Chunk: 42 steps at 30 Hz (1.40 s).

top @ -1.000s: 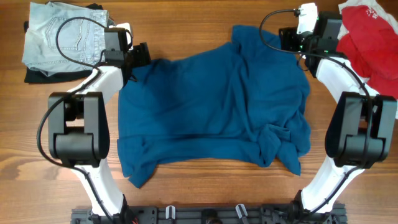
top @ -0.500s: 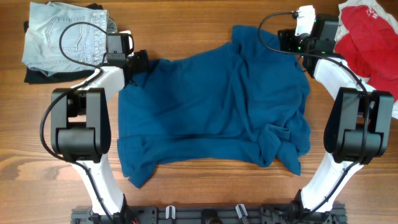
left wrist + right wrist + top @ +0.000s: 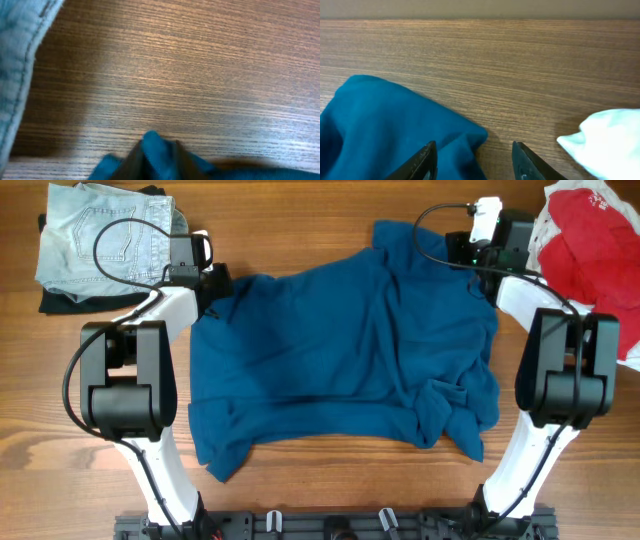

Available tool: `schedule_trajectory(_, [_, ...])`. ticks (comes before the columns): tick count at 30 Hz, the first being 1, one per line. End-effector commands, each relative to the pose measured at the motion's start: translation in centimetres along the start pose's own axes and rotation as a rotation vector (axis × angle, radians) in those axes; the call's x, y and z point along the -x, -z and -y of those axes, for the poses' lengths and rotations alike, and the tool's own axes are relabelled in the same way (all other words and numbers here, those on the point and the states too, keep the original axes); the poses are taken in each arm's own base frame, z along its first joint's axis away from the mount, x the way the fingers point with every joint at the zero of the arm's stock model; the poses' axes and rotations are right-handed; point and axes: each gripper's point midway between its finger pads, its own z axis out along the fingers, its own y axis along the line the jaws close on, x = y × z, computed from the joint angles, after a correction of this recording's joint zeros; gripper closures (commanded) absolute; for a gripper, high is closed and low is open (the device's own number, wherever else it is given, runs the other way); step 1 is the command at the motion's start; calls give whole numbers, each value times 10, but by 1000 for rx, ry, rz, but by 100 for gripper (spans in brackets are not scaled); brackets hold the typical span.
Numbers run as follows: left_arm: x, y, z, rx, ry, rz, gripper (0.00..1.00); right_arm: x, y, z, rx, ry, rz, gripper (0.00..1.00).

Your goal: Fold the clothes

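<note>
The clothes, a large dark blue shirt [image 3: 340,350], lie spread and wrinkled across the middle of the wooden table. My left gripper [image 3: 218,282] is at its far left corner. The left wrist view shows that gripper [image 3: 157,161] shut on a pinched-up fold of blue cloth [image 3: 156,150]. My right gripper [image 3: 462,252] is at the shirt's far right corner. In the right wrist view it [image 3: 475,162] stands open, and the blue corner [image 3: 455,137] lies between its dark fingers [image 3: 426,159], nearer the left one.
A folded pile of light denim [image 3: 100,235] sits at the far left, and its edge [image 3: 15,60] shows close to the left gripper. Red cloth [image 3: 590,230] on white cloth [image 3: 607,142] lies at the far right, close to the right gripper.
The left gripper has shut on the shirt's corner. The right arm has shifted a little to the left and its jaws have narrowed around the cloth.
</note>
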Motion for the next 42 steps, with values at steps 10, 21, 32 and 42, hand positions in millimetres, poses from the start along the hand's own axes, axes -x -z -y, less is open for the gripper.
schedule_trajectory(10, [2, -5, 3, -23, 49, 16, 96, -4, -18, -12, 74, 22, 46, 48])
schedule_trajectory(21, [2, -5, -5, -12, 61, 12, 96, 8, 9, -26, 277, -16, 35, 49])
schedule_trajectory(32, [14, -4, -2, -24, 60, 63, 96, 11, 7, -11, 202, -58, 42, 96])
schedule_trajectory(42, [80, 10, 10, -80, 54, 335, 96, 58, 12, -1, 153, -45, 229, 96])
